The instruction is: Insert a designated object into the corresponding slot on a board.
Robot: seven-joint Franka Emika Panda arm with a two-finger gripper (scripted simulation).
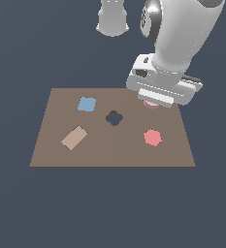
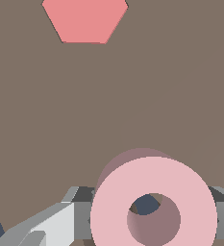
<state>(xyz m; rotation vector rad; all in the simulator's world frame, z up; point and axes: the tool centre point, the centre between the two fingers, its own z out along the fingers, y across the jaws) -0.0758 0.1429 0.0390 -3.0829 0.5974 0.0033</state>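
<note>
The pale-pink ring fills the near part of the wrist view, with grey fingers against its two sides. In the exterior view only a sliver of the ring shows under the hand, over the far part of the brown board on the exterior view's right. My gripper is shut on the ring. A dark patch shows through the ring's hole. The ring-shaped slot is hidden beneath the hand and ring.
A red hexagon piece lies on the board nearer than the gripper and shows in the wrist view. A dark clover cut-out is mid-board. A blue square and a tan rectangle lie on the exterior view's left.
</note>
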